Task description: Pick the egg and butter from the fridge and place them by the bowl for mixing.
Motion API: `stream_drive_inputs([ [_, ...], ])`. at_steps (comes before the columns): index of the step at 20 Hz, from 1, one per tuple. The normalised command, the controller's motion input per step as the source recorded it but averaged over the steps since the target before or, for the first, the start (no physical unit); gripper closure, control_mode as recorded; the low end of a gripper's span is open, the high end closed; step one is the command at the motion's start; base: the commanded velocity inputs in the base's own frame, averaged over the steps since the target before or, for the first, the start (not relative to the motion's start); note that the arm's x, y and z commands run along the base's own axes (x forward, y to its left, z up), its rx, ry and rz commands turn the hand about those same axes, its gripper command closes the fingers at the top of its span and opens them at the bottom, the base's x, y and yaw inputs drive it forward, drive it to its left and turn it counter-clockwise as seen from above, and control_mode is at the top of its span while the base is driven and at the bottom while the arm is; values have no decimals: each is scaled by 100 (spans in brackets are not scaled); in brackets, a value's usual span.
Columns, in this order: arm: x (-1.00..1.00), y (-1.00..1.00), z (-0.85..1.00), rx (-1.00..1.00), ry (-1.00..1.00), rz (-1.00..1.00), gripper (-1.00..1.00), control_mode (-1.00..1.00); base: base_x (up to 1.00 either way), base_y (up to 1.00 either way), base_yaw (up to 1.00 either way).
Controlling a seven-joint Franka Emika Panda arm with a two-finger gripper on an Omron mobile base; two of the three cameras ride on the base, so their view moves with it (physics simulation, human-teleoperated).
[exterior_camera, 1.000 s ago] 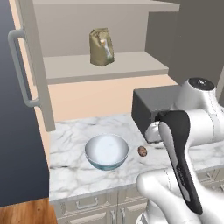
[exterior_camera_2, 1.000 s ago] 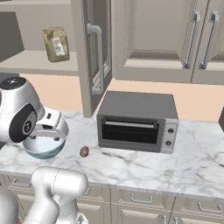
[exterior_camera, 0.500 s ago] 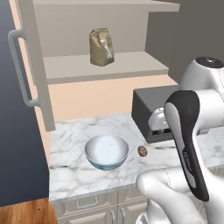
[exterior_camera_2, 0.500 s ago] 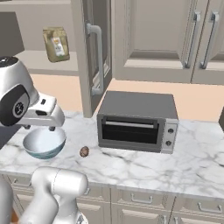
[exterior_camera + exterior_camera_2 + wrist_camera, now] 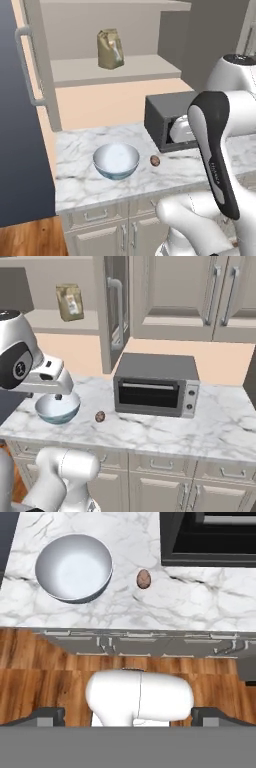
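- The egg (image 5: pixel 155 160) lies on the marble desk (image 5: pixel 85 182), just beside the bowl (image 5: pixel 116 161) and apart from it.
- From the hand view, the egg (image 5: pixel 143 579) sits between the bowl (image 5: pixel 74 567) and the dark oven (image 5: pixel 210 539) (nearer the oven's corner).
- The fingers (image 5: pixel 128 716) stand wide apart, holding nothing, high over the wooden floor (image 5: pixel 45 672) before the desk.
- A brown bag (image 5: pixel 110 48) stands on the open shelf (image 5: pixel 115 70).

White marble desk (image 5: pixel 85 185) over beige drawers. Carries the pale bowl (image 5: pixel 116 161) at left, the brown egg (image 5: pixel 155 160) just to its right, not touching, and a dark toaster oven (image 5: pixel 156 385) farther right. Above, an open shelf (image 5: pixel 80 71) bearing a tan bag (image 5: pixel 110 48).
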Motion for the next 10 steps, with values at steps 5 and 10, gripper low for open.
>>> stream_drive_inputs([
  [5,0,0,0,0,0,0,-100,100,-96,3,-52],
  [10,0,0,0,0,0,0,-100,100,-41,12,-97],
])
